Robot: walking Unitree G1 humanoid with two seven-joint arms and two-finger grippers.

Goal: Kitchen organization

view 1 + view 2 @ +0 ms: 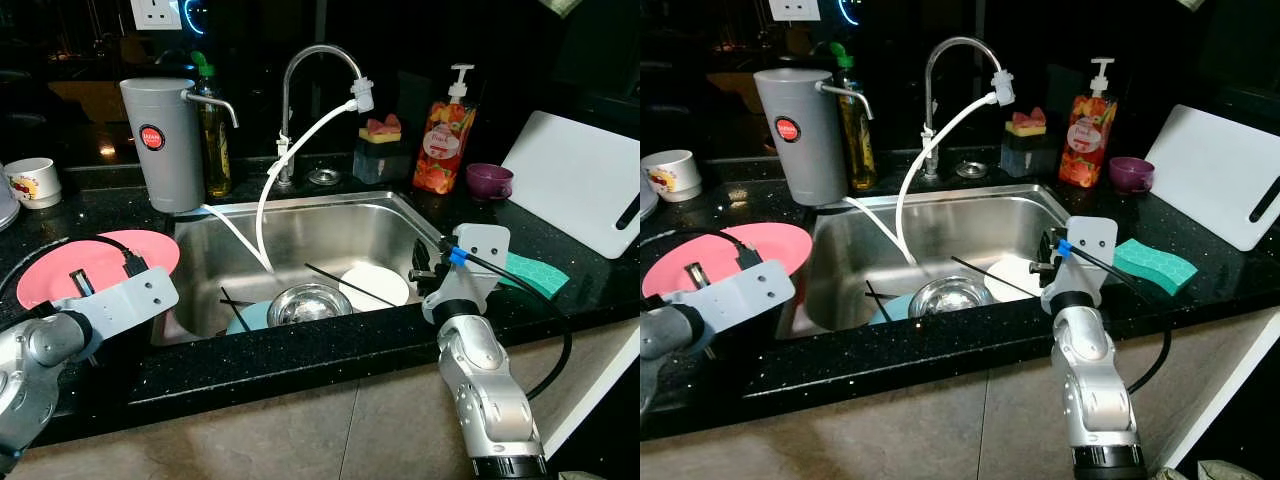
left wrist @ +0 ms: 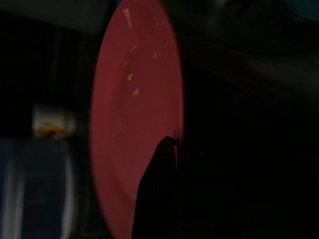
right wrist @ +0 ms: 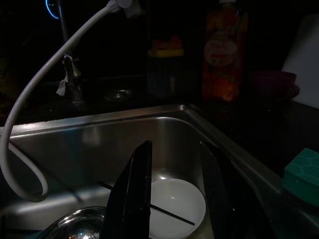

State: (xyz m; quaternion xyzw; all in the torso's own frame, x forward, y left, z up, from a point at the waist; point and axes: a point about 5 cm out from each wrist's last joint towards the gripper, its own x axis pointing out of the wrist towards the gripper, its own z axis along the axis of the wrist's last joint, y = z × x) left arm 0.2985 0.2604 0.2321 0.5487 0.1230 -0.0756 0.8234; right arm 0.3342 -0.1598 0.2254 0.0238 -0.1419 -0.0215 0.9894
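From the head, the sink (image 1: 390,215) holds a white plate (image 1: 375,285) and steel bowl (image 1: 308,303), while the right wrist view adds the right gripper (image 3: 175,191) parted above them, and the left wrist view shows the left gripper (image 2: 167,189), spread unclear, on the pink plate (image 2: 134,109).

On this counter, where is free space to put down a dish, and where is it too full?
Free: the black counter between the green sponge and the white cutting board, and between the white mug and the pink plate. Crowded: the sink, holding a steel bowl, white plate and chopsticks.
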